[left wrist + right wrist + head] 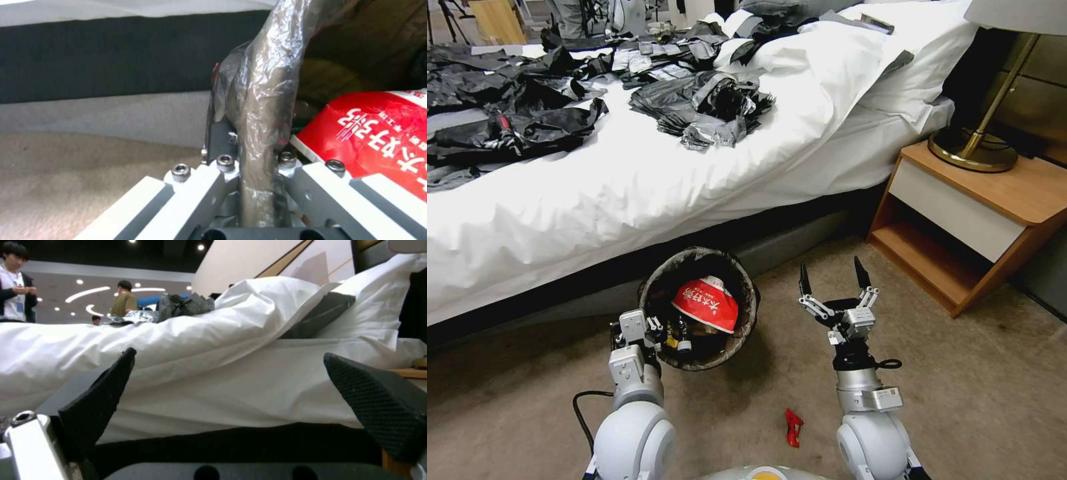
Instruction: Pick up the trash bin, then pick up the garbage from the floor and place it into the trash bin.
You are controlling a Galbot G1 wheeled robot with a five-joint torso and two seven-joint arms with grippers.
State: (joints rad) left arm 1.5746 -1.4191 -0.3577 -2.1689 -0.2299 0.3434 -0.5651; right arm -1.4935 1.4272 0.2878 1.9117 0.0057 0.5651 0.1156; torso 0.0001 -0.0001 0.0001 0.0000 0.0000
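Carpeted floor holds a small red wrapper (793, 427) nearer the wide-open right gripper (834, 280), behind its jaws, while the left gripper (657, 331) clamps the bag-lined round trash bin (747, 313) rim.

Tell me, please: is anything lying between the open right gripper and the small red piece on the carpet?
Nothing visible does. The red piece lies alone on bare carpet, between the two arms and nearer the robot than the right gripper, whose fingers are spread and empty. The left gripper grips the trash bin rim.
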